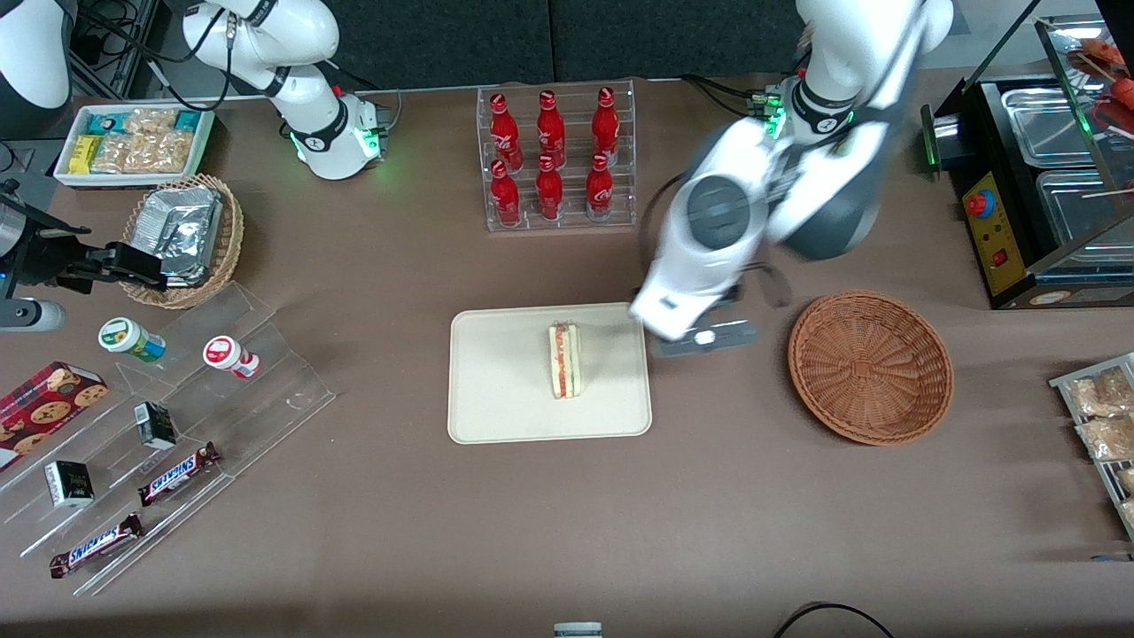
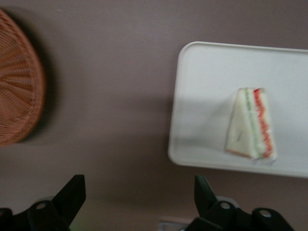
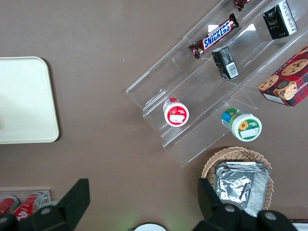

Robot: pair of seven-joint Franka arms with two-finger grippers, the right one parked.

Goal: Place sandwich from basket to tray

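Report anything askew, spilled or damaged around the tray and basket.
Nothing stands out. The sandwich sits intact on the tray, the basket is upright, and the open gripper hangs between them.

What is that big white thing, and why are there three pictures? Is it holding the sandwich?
The white thing is a robot arm. At its end sits a pincer with two black fingers, open and holding nothing, hovering over the brown table between the tray and the basket. One picture looks down on the whole table. Another comes from a camera on the working arm's wrist. The third comes from a second arm that just rests. The sandwich already lies on the cream tray. The round brown basket has nothing in it. Nearby stand red bottles, and snacks on clear steps.
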